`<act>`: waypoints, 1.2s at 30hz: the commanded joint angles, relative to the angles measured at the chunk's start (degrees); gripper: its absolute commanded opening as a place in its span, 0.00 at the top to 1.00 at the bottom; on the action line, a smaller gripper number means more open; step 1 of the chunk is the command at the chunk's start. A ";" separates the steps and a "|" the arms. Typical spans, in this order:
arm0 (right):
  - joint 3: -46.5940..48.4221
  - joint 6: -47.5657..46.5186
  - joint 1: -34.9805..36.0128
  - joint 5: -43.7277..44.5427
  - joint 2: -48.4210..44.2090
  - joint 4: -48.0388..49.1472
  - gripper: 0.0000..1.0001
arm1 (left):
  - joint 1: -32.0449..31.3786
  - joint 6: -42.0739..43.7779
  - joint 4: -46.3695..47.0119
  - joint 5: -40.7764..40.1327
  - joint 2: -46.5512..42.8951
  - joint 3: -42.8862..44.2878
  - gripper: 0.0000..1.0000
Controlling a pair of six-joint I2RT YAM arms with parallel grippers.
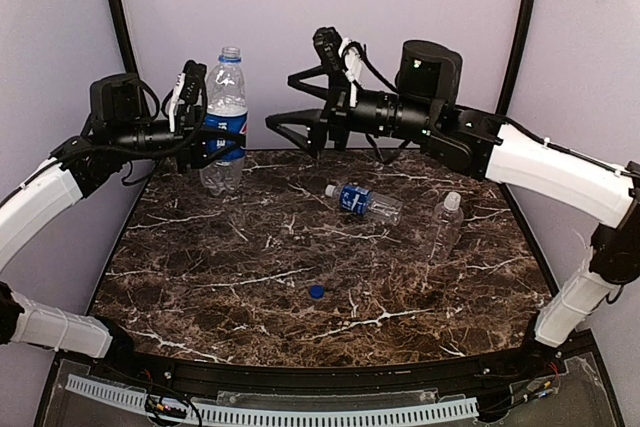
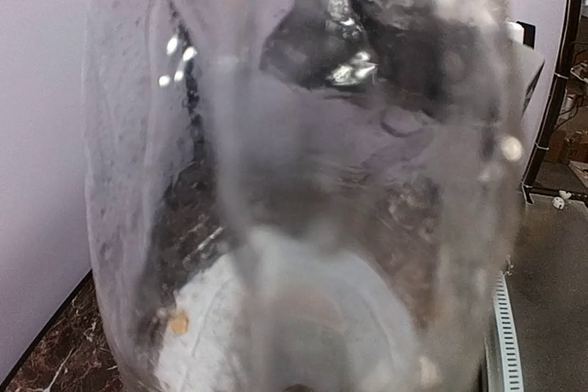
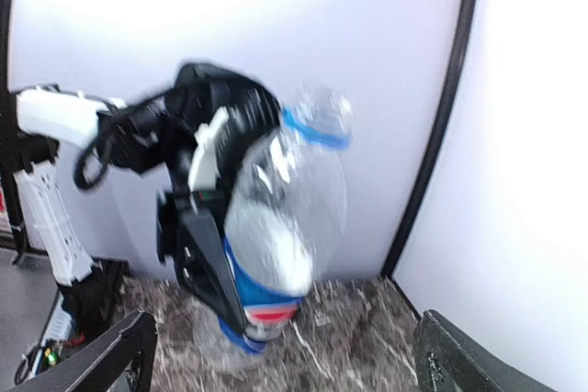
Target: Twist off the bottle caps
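Overhead: shows the left gripper (image 1: 212,145) clasped on the blue label of the upright bottle (image 1: 227,87), held up far left above the marble table (image 1: 200,277), neck open. Shows the right gripper (image 1: 285,99) just beside it in the air, jaws spread wide, holding nothing. Finds the blue cap (image 1: 316,292) lying alone toward the near edge; further right, a labelled bottle (image 1: 368,203) on its side and a plain bottle (image 1: 445,227), each with a white cap (image 1: 330,189) on. Left wrist: fills with blurred clear plastic of the upright bottle (image 2: 303,227). Right wrist: looks between parted fingertips (image 3: 129,346) at that bottle, blue ring at the neck, the left gripper (image 3: 197,227) pressed to its side
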 commanded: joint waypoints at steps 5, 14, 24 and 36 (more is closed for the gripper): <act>6.32 11.94 0.72 -12.00 10.04 14.98 0.04 | -1.91 1.99 3.55 4.95 -0.69 -2.04 0.66; 10.55 16.09 1.00 -14.85 14.64 17.01 0.16 | -3.03 3.40 2.34 5.57 -0.14 -3.35 0.65; 12.50 15.26 1.06 -17.11 16.38 14.18 0.49 | -3.31 3.90 2.61 5.06 0.23 -2.96 0.64; 5.31 5.05 -0.06 -11.79 10.30 8.51 0.69 | -3.33 7.09 1.51 1.45 -1.46 -2.80 0.10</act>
